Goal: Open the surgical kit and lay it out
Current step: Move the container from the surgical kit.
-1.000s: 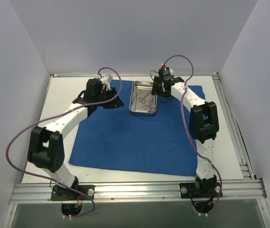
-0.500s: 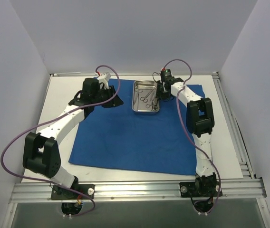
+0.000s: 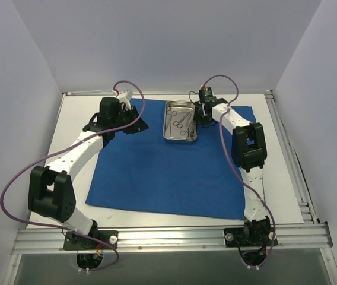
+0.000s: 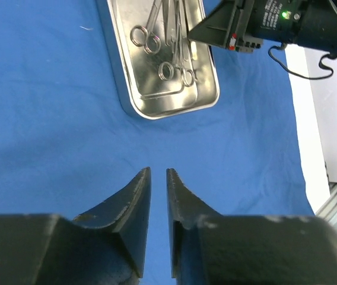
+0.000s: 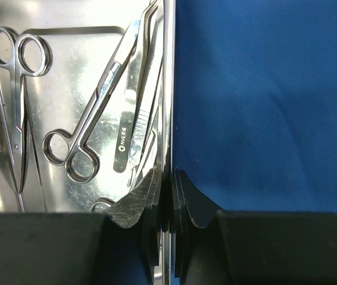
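Observation:
The royal-blue cloth (image 3: 168, 172) (image 4: 50, 136) (image 5: 263, 89) of the surgical kit lies spread flat on the table. At its far middle stands the shiny steel tray (image 3: 167, 122) (image 4: 156, 98) (image 5: 79, 77), holding scissor-like instruments (image 3: 181, 122) (image 4: 168, 41) (image 5: 91, 119). My right gripper (image 3: 201, 114) (image 5: 170, 175) is shut on the tray's right rim, one finger inside and one outside. Left of the tray, my left gripper (image 3: 137, 122) (image 4: 158, 172) hovers low over the cloth's far left part. Its jaws stand a narrow slit apart with only cloth showing between them.
The white tabletop (image 3: 79, 119) shows around the cloth, bounded by a metal frame (image 3: 168, 237) at the near edge and plain walls on three sides. The right arm's wrist and cable (image 4: 287, 24) sit just beyond the tray in the left wrist view.
My right gripper reached down and closed on the tray's right rim. The left arm shifted toward the far left, its jaws narrowing. The tray nudged slightly left.

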Motion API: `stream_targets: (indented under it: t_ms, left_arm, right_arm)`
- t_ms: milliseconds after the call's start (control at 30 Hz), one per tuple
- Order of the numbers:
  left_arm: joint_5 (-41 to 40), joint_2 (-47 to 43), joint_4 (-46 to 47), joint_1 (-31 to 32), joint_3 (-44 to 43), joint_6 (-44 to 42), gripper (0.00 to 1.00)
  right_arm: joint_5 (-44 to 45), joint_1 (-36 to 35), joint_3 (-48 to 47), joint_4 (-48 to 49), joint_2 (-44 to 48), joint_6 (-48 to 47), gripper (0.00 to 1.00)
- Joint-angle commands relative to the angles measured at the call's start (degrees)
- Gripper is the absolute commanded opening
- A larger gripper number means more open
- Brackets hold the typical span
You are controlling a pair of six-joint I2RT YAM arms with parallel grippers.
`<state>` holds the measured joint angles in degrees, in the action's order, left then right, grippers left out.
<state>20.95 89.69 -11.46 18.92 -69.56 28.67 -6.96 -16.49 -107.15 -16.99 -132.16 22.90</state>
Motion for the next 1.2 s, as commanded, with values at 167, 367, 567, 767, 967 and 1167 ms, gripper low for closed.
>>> stream_targets:
  t_ms: [167,367,567,767,967,1167]
  left_arm:
    - [-4.1,-5.0,0.6,-0.7,0.7,-3.5,0.46]
    - [-6.6,-6.8,-0.5,-1.7,1.3,-4.7,0.94]
    - [-11.6,-9.6,-2.7,-2.0,1.3,-3.8,0.94]
    - [-9.2,-11.7,-0.3,-2.6,2.8,-5.6,0.94]
    - [-14.8,-13.5,-5.2,-7.0,1.5,-0.6,0.94]
    - [-17.5,-13.4,-11.5,-10.0,0.3,0.7,0.94]
  right_arm:
    - [-2.7,-2.0,3.2,3.5,4.0,3.6,0.0]
    - [-3.4,-5.4,5.7,4.8,6.8,4.7,0.0]
    - [-2.0,-10.3,11.3,6.7,13.7,6.6,0.0]
    - [-2.0,-17.4,16.9,8.0,19.1,7.8,0.0]
    - [1.1,-25.0,24.2,12.4,23.7,10.6,0.0]
    - [1.0,-28.7,26.5,16.0,22.0,11.4,0.0]
